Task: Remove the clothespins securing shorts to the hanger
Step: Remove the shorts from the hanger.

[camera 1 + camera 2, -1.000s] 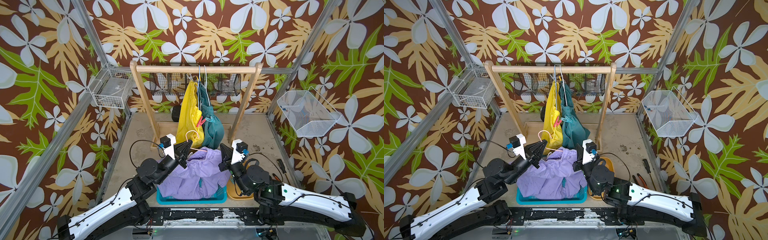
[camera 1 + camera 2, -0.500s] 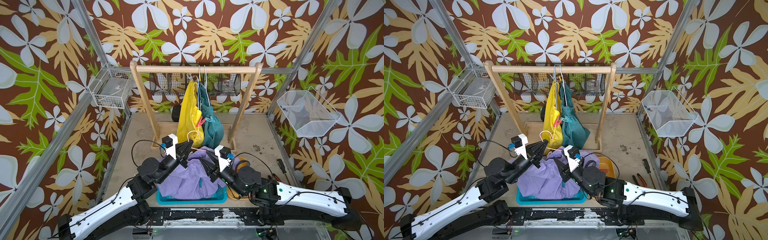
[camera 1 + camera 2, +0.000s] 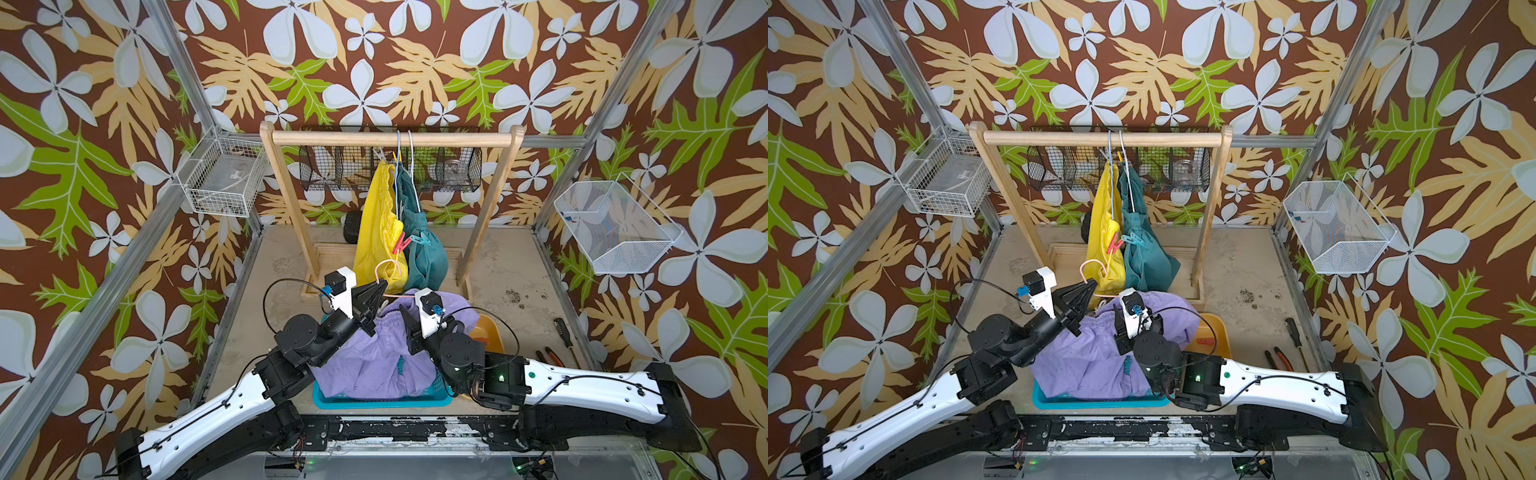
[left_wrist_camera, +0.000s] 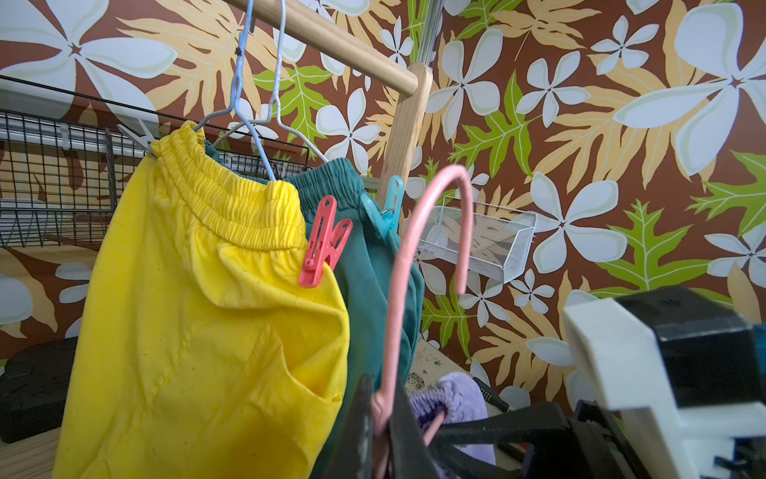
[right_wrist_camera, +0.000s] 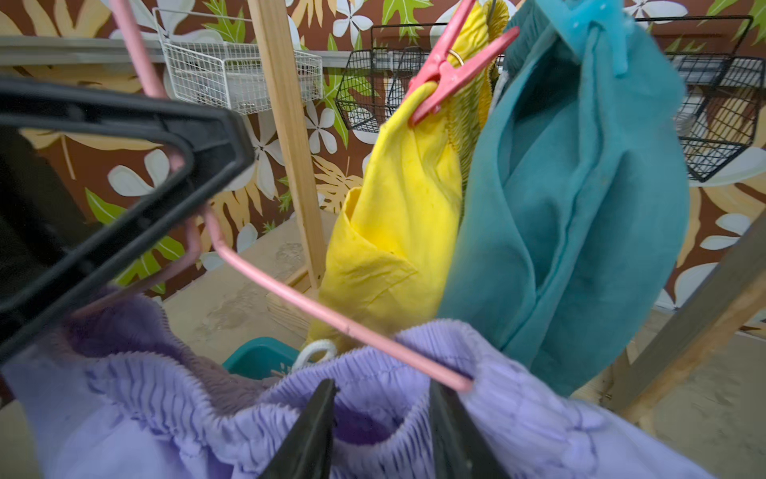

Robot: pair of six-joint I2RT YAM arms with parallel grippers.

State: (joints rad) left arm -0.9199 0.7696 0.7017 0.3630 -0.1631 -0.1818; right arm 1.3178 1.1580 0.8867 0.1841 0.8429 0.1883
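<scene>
Clothespin (image 4: 325, 242) pins yellow shorts (image 4: 199, 311); left hand (image 3: 380, 287) clamps pink hanger (image 4: 397, 273), its fingers (image 4: 358, 431) blurred; right hand (image 5: 381, 387) parted

A rack (image 3: 390, 139) stands at the back of the worktop (image 3: 498, 270). 2 pairs of shorts hang side by side from the middle of its rail, the left pair (image 3: 376, 232) touching the right pair (image 3: 424, 249). A clothespin (image 3: 400, 246) sits on the left pair's near edge, and another clothespin (image 3: 420, 240) is just beside it on the right pair.

In front of the rack, a bin (image 3: 374, 402) holds a heaped 3rd pair (image 3: 365, 361). A hanger (image 4: 393, 298) runs into the 3rd pair's waistband.

The left gripper (image 3: 382, 286) clamps the hanger's neck. The right gripper (image 5: 379, 414) has its fingers (image 5: 315, 431) apart at that waistband.

A tray (image 3: 494, 332) lies right of the bin, with pliers (image 3: 550, 358) and a screwdriver (image 3: 564, 332) farther right. A wire basket (image 3: 222, 178) hangs on the left wall, and another wire basket (image 3: 615, 226) on the right wall.
</scene>
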